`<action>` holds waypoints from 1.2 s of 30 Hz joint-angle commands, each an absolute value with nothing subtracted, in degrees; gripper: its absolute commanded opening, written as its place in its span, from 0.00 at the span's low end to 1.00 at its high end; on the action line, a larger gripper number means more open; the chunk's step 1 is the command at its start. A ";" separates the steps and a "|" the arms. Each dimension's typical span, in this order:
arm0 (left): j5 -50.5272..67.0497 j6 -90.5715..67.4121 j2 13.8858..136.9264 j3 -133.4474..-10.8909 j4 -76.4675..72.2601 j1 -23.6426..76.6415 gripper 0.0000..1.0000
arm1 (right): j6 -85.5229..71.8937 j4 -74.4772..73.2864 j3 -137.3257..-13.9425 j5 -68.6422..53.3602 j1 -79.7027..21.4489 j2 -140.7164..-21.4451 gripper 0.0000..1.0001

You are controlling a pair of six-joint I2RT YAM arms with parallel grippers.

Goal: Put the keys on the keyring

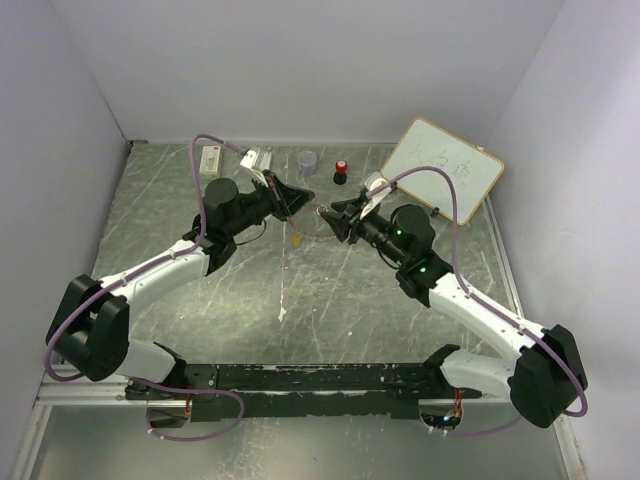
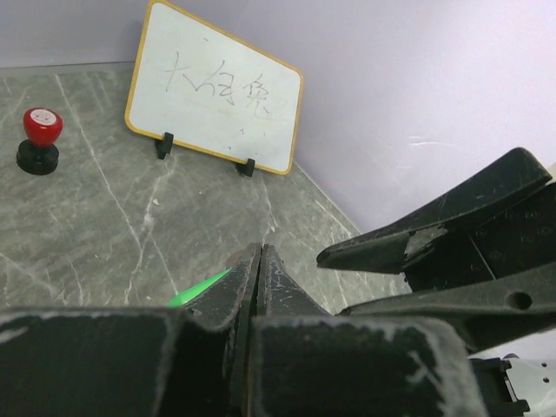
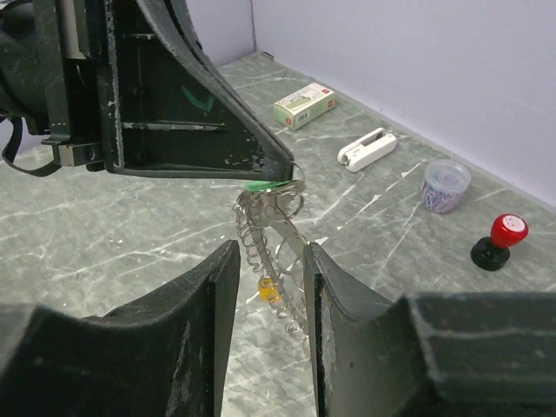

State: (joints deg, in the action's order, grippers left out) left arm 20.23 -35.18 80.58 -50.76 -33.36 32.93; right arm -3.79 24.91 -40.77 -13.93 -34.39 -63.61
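My left gripper (image 1: 298,203) is shut on the green head of a key (image 3: 268,185). A sliver of green shows beside its fingers in the left wrist view (image 2: 201,287). The silver ridged keyring (image 3: 261,228) hangs from that spot, above the table. The yellow-orange key (image 3: 269,289) dangles on the ring, and also shows in the top view (image 1: 298,238). My right gripper (image 3: 269,254) is open, its fingers on either side of the lower part of the hanging ring, facing the left gripper (image 2: 258,257).
A small whiteboard (image 1: 443,168) stands at the back right. Along the back are a red-capped black knob (image 1: 341,171), a clear cup of paperclips (image 1: 307,161), a white stapler (image 1: 255,159) and a small box (image 1: 210,160).
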 commanded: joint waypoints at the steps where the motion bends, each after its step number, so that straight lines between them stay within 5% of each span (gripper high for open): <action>1: 17.28 -36.04 79.15 -53.66 -33.97 33.78 0.07 | -1.10 24.42 -43.02 -12.05 -36.19 -65.09 0.35; 36: 12.44 -35.28 77.95 -55.49 -29.07 36.28 0.07 | 2.82 23.89 -46.55 -2.56 -41.11 -71.54 0.27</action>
State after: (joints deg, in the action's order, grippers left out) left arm 13.15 -35.33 80.14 -52.34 -27.05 35.64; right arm 2.26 23.18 -44.88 -3.73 -40.64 -71.20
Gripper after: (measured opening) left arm 0.074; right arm 0.275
